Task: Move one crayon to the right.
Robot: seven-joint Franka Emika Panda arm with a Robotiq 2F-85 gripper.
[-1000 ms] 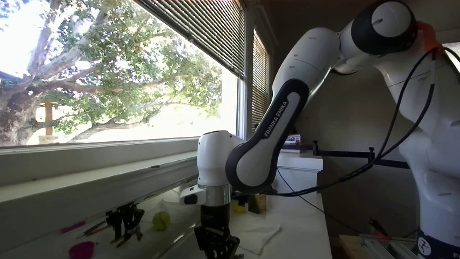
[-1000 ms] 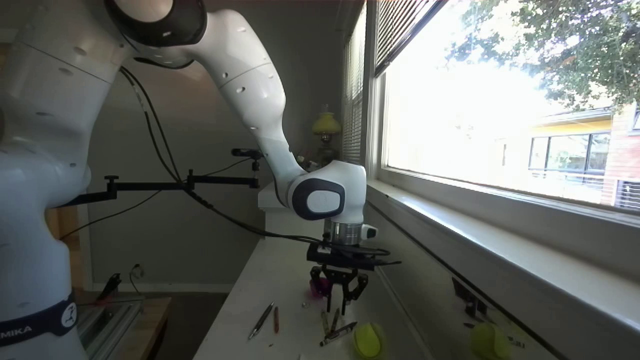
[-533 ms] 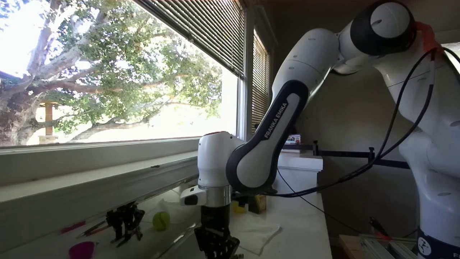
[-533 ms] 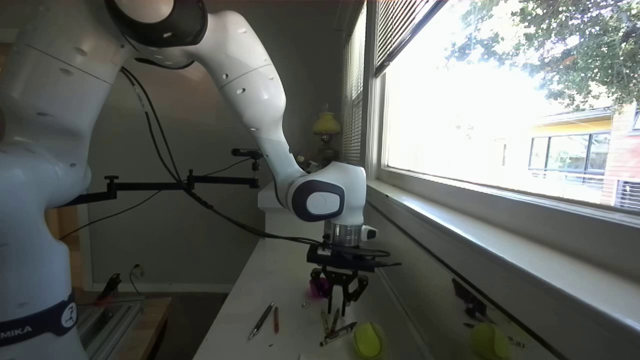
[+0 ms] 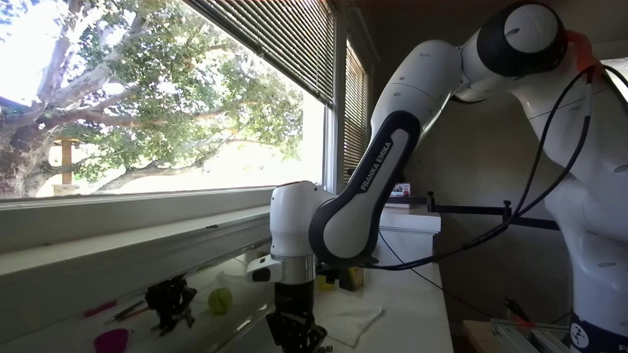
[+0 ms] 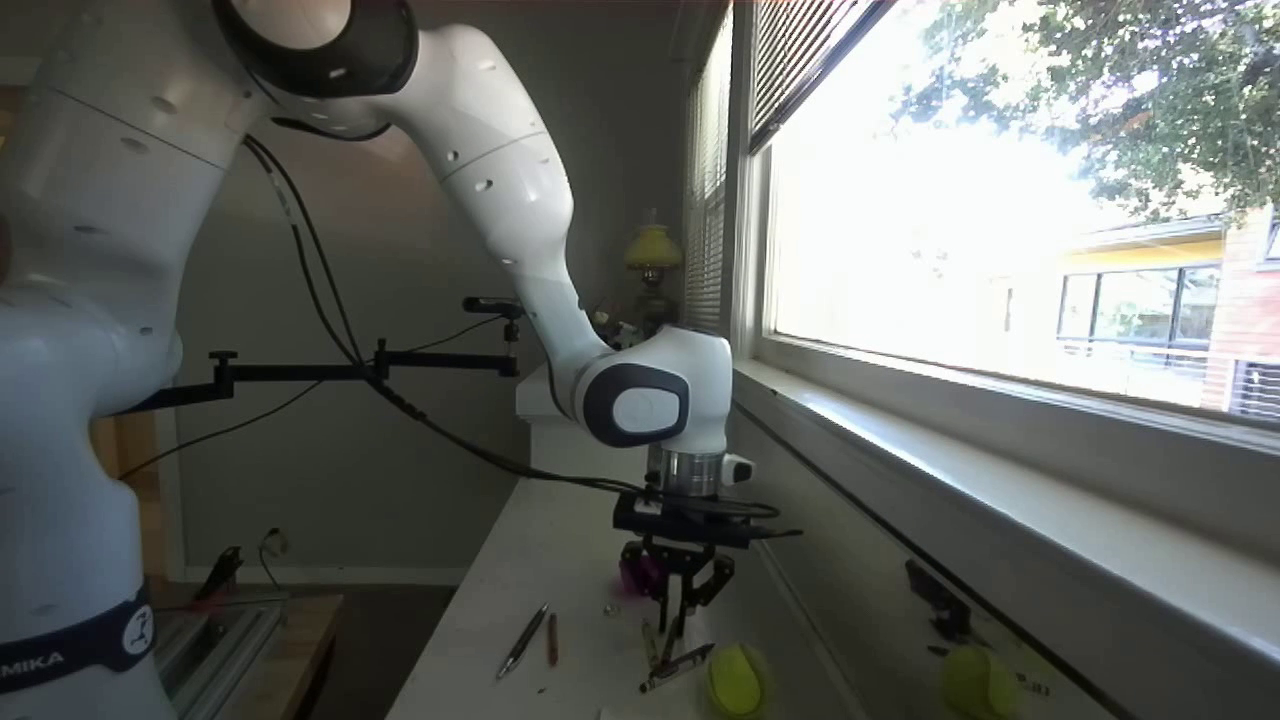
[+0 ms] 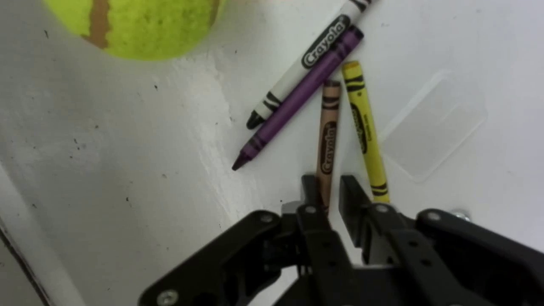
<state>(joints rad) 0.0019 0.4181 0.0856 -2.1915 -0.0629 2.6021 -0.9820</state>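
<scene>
Wrist view: we see the gripper (image 7: 329, 187) at the bottom of the frame, its dark fingertips (image 7: 350, 193) just below and right of centre, a narrow gap apart. Our brown crayon (image 7: 328, 140) lies with its lower end inside that gap, closer to the fingertip at frame left; we can make out a strip of the white counter (image 7: 148, 148) on its other side, and cannot tell whether the nearer fingertip touches it. Just right of it lies a yellow crayon (image 7: 366, 131), slightly tilted. Above them a purple crayon (image 7: 296, 100) slants towards the upper right, close alongside a white-wrapped crayon (image 7: 310, 58) with a dark tip. Farther out we find a clear plastic piece (image 7: 433, 127) at the right and a tennis ball (image 7: 148, 25) cut off by the top edge at upper left.

In both exterior views we see the arm (image 6: 500, 160) bent over the counter, beside the window sill (image 5: 137, 239). At lower centre in an exterior view, we also see a pen (image 6: 523, 640) and a reddish-brown stick (image 6: 552, 640) near each other, left of the gripper, and a magenta thing (image 6: 638, 580) partly behind it.
</scene>
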